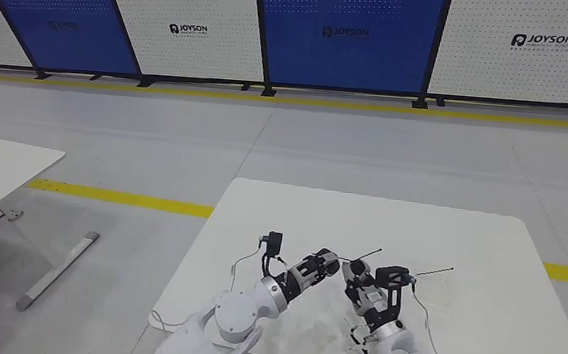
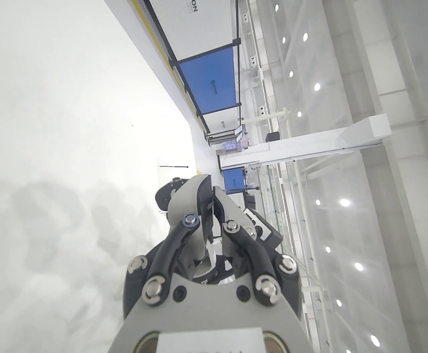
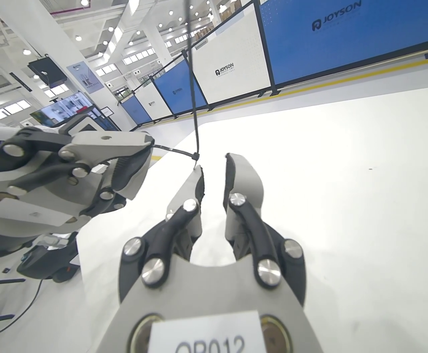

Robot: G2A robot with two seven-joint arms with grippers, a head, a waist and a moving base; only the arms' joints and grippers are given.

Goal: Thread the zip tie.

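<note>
My left end effector (image 3: pixel 150 145) clamps the thin black plastic zip tie (image 3: pixel 195 155) to present its head; my right end effector (image 3: pixel 214 162), half-open and empty, sits just below it.

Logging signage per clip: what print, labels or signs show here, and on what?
Logo with wordmark: on the partition panels.
Partly cropped code label: on the right gripper's base.
Wall poster and screen: too small to read.
</note>
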